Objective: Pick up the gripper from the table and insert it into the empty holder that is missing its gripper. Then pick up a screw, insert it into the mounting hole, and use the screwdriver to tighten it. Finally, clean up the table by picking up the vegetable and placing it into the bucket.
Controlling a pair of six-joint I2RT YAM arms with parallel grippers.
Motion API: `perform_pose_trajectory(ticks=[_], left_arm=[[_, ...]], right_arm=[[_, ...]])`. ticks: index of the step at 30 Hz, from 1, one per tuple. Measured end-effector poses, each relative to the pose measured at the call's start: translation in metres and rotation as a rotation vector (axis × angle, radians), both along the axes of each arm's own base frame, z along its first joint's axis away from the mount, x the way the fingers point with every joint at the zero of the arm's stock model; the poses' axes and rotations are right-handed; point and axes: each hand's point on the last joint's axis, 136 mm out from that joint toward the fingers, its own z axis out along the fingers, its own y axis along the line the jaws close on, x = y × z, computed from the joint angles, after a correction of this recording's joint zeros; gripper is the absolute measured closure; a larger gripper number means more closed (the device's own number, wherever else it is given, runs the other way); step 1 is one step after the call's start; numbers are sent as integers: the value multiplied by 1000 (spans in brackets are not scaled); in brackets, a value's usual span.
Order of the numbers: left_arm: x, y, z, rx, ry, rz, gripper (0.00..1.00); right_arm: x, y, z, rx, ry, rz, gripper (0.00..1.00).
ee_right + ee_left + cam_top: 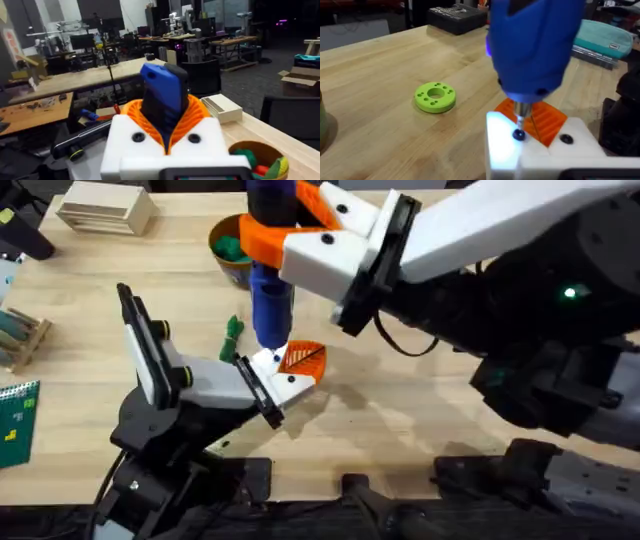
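Light wooden desk (400, 420), grain visible, dark edge along the near side. Behind, in the right wrist view: a workshop with long benches, monitors, cardboard boxes. On the far left of the desk, a pale wooden box (105, 208); at the left edge, a green printed card (17, 420). Bucket (232, 248) far of centre, yellow-orange rim, colourful toys inside. Vegetable (233, 332) lying on the desk just left of the screwdriver tip, near the bucket but apart from it. Lime-green disc (435, 97) with holes lying flat, well apart from the work, seen from the left wrist. Right gripper (300, 235) reaching in from the right, high over the middle, white fingers with orange ribbed pads clamped on the screwdriver (270, 290), held upright, tip down. Bit resting on a dark screw (519, 134) in the white holder (540, 150). Orange gripper (303, 358) seated in that holder. Left gripper (285, 375) stretched low from the near left toward centre; spread of its fingers cannot tell. Open desk right of centre and toward the far right.
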Motion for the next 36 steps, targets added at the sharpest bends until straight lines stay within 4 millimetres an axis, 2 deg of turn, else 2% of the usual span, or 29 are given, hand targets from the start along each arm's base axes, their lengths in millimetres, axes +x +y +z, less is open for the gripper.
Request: perform_pose_trajectory(ticks=[4, 36], left_arm=[[0, 0, 0, 0, 0, 0, 996], [0, 0, 0, 0, 1, 0, 996]], right_arm=[[-1, 2, -7, -26, 13, 12, 970], [4, 1, -13, -46, 31, 1, 970]])
